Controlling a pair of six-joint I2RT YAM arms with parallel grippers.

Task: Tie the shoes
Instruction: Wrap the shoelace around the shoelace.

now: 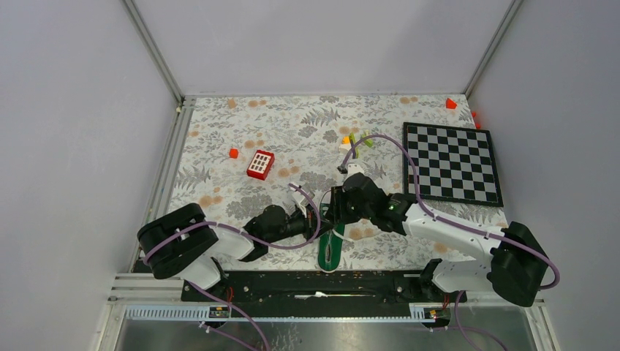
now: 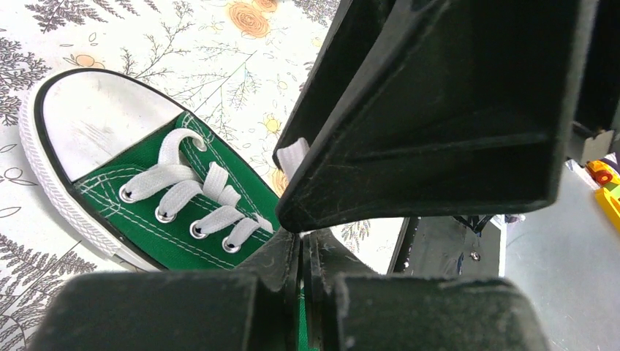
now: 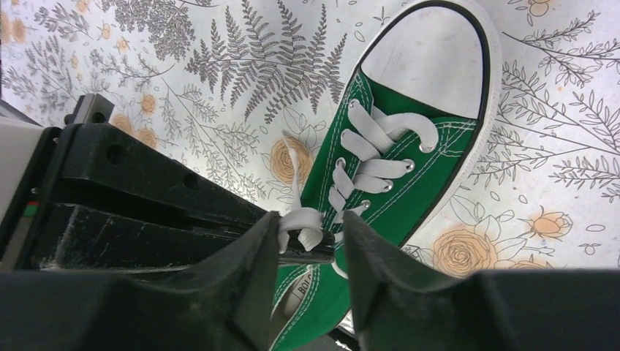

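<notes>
At the near edge of the floral surface (image 1: 292, 139), just ahead of the arm bases, the green sneaker (image 1: 333, 248) rests on its sole. The left arm (image 1: 219, 241) stretches low and rightward from its base. The right arm (image 1: 453, 230) reaches leftward with its elbow bent, and the two wrists meet over the laced part of the shoe. The left pincer (image 2: 301, 241) is closed, its two fingers pressed flat together just above the sneaker's lacing. The right pincer (image 3: 311, 223) stands parted, its fingers straddling a loop of white lace (image 3: 300, 227) and the tip of the left pincer. A gap shows between the loop and one finger, so nothing is clamped there.

The overhead view gives the reach of both arms and the things farther off: a checkerboard (image 1: 453, 161) at the right and a red-and-white keypad block (image 1: 260, 164) nearer the middle. It hides the lace beneath the wrists. Only the right wrist view shows the loop lying over the left pincer's tip; whether that pincer pinches the lace I cannot tell. The left wrist view shows the white toe cap, the crossed lacing and a row of eyelets. It also shows a short bit of lace peeking from behind the right pincer's black body, which fills its upper right.
</notes>
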